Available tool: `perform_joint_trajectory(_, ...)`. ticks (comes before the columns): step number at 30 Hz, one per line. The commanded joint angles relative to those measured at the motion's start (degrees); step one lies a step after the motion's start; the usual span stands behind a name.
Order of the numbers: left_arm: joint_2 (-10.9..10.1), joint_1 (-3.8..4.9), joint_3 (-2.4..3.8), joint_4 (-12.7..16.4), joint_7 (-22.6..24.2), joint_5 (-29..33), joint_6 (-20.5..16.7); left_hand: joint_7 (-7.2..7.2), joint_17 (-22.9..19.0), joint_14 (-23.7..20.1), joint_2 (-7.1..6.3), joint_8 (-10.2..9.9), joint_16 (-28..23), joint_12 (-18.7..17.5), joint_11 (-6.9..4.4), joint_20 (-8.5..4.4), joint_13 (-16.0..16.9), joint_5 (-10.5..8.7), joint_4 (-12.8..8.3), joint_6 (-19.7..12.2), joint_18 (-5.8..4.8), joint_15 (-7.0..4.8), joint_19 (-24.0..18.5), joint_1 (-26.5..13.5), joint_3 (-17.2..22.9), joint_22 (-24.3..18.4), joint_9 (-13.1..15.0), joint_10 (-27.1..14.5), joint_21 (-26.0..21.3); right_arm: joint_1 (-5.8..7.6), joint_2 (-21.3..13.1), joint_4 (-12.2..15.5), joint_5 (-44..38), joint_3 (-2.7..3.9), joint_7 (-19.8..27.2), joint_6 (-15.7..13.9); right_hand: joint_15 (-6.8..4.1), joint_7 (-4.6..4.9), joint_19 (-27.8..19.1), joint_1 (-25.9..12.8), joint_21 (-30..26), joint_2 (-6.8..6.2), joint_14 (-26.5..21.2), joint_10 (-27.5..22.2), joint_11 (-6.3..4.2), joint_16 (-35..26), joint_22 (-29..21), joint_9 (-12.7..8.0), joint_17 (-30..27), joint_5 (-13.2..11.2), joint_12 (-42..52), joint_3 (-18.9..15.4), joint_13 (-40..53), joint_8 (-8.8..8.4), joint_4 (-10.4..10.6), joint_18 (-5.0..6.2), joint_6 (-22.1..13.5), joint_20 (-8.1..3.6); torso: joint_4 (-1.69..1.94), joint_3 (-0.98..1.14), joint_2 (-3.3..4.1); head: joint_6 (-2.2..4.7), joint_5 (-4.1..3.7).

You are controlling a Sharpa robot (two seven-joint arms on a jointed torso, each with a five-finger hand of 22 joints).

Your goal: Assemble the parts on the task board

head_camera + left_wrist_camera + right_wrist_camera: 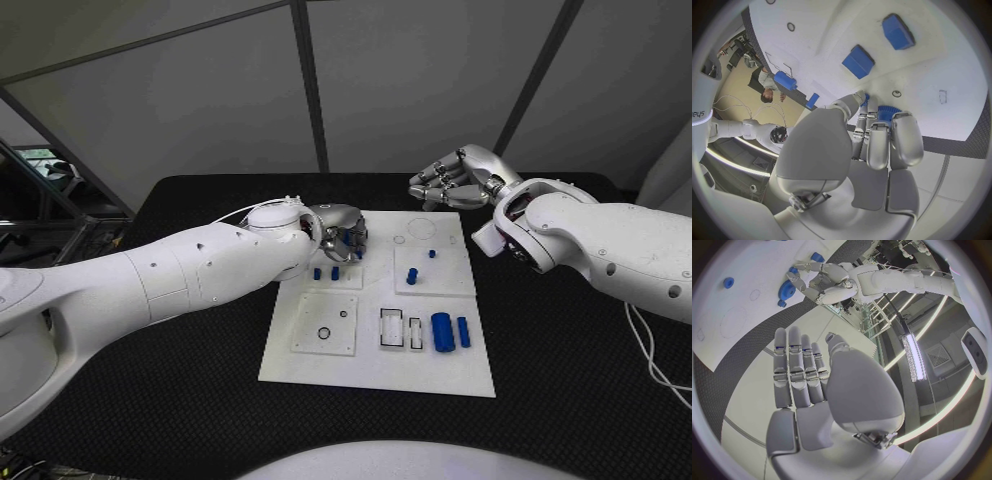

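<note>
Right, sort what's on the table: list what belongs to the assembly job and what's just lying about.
Belongs to the job:
task board
blue parts lying on the board
blue part at the left hand's fingertips
right hand, raised beyond the board, holding nothing

Lying about:
black table, which only carries the board

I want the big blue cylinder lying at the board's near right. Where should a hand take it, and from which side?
Judging by its pose, take the big blue cylinder across its middle, from straight above. It lies flat with its long axis pointing away from the robot; a thinner blue piece lies close on its right and a slot on its left, so fingers have little room. The right hand, open, looks nearer.
</note>
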Motion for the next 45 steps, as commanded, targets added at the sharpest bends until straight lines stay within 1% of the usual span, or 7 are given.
perform_joint_trajectory(1, -0.46, -0.01, -0.01, 0.42, 1.56, 0.71, -2.56, 0.05, -0.15, 1.93, 0.65, -0.28, 0.33, -0.64, -0.09, -0.13, -0.20, -0.31, -0.16, 0.53, -7.46, -0.24, 0.33, -0.13, 0.60, 2.05, -0.02, 0.56, 0.19, 0.10, 0.04, 0.00, -0.07, 0.03, 0.34, 0.17, 0.17, 0.04, 0.28, 0.08, -0.20, 0.06, 0.25, -0.43, -0.16, -0.31, -0.06, -0.01, -0.05, 0.22, -0.21, 0.29, -0.09, -0.13, 0.11, 0.64, -0.51, -0.05, 0.08, -0.06, 0.00, 0.07, -0.06)
perform_joint_trajectory(5, -1.20, -0.02, 0.07, 1.16, 1.90, 1.02, -3.97, 0.14, -0.15, 1.93, 0.58, -0.50, 0.37, -1.08, -0.04, -0.12, -0.40, -0.35, -0.39, 0.80, -7.48, -0.18, 0.33, -0.29, 0.93, 2.14, -0.08, 0.91, 0.25, 0.10, 0.05, -0.06, -0.07, 0.03, 0.34, 0.17, 0.17, 0.04, 0.28, 0.08, -0.20, 0.06, 0.25, -0.43, -0.16, -0.31, -0.06, -0.01, -0.05, 0.22, -0.21, 0.29, -0.09, -0.13, 0.11, 0.64, -0.51, -0.05, 0.03, -0.04, -0.02, 0.11, -0.01)
perform_joint_trajectory(7, -1.74, -0.02, 0.39, 1.73, 2.06, 1.43, -4.71, 0.17, -0.11, 1.94, 0.53, -0.57, 0.40, -1.17, -0.02, -0.12, -0.44, -0.36, -0.44, 0.82, -7.48, -0.17, 0.34, -0.34, 0.98, 2.16, -0.10, 0.98, 0.27, 0.09, 0.04, -0.10, -0.07, 0.03, 0.35, 0.18, 0.17, 0.04, 0.28, 0.08, -0.20, 0.06, 0.25, -0.43, -0.16, -0.31, -0.06, -0.01, -0.05, 0.22, -0.21, 0.29, -0.09, -0.13, 0.11, 0.64, -0.51, -0.05, 0.03, -0.05, -0.02, 0.14, 0.00)
perform_joint_trajectory(13, -3.35, -0.03, 2.75, 3.55, 1.97, 1.93, -5.64, 0.27, -0.12, 1.94, 0.41, -0.77, 0.44, -1.47, 0.05, -0.09, -0.56, -0.37, -0.64, 0.94, -7.49, -0.12, 0.33, -0.46, 1.19, 2.20, -0.17, 1.24, 0.27, 0.08, 0.01, -0.26, -0.07, 0.03, 0.35, 0.17, 0.17, 0.04, 0.28, 0.08, -0.20, 0.06, 0.25, -0.43, -0.16, -0.31, -0.06, -0.01, -0.05, 0.22, -0.21, 0.29, -0.09, -0.13, 0.11, 0.64, -0.51, -0.05, 0.10, -0.06, -0.01, 0.32, -0.02)
perform_joint_trajectory(18, -5.62, -0.03, 3.72, 5.87, 1.16, 2.04, -5.56, 0.29, -0.11, 1.95, 0.37, -0.83, 0.46, -1.57, 0.06, -0.07, -0.60, -0.38, -0.71, 1.04, -7.50, -0.10, 0.34, -0.53, 1.27, 2.26, -0.18, 1.40, 0.32, 0.07, 0.01, -0.38, -0.07, 0.03, 0.35, 0.19, 0.17, 0.04, 0.28, 0.08, -0.20, 0.06, 0.25, -0.43, -0.16, -0.31, -0.06, -0.01, -0.05, 0.22, -0.21, 0.29, -0.09, -0.13, 0.11, 0.64, -0.51, -0.05, 0.08, 0.00, -0.03, 0.35, 0.16)
perform_joint_trajectory(29, -9.88, -0.04, 3.98, 8.51, -0.81, 2.75, -3.37, 0.30, -0.08, 1.97, 0.11, -1.03, 0.54, -1.94, 0.08, -0.03, -0.74, -0.45, -0.87, 1.39, -7.53, -0.07, 0.39, -0.96, 1.34, 2.42, -0.23, 1.85, 0.47, 0.07, 0.03, -0.61, -0.07, 0.02, 0.27, 0.21, 0.17, 0.04, 0.28, 0.08, -0.20, 0.06, 0.25, -0.43, -0.16, -0.31, -0.06, -0.01, -0.05, 0.22, -0.21, 0.29, -0.09, -0.13, 0.11, 0.64, -0.51, -0.05, 0.04, -0.05, -0.01, 0.38, 0.37)
perform_joint_trajectory(45, -10.27, -0.85, 3.92, 7.88, -1.42, 3.06, -2.28, 0.29, -0.24, 1.93, -0.11, -1.23, 0.53, -2.28, 0.11, 0.00, -0.85, -0.54, -0.90, 1.63, -7.49, -0.04, 0.31, -1.42, 1.26, 2.33, -0.28, 2.16, 0.27, 0.04, 0.31, -0.75, -0.07, 0.02, 0.33, 0.34, 0.17, 0.04, 0.28, 0.08, -0.20, 0.06, 0.25, -0.43, -0.16, -0.31, -0.06, -0.01, -0.05, 0.22, -0.21, 0.29, -0.09, -0.13, 0.11, 0.64, -0.51, -0.05, -0.03, 0.00, 0.09, 0.35, 0.53)
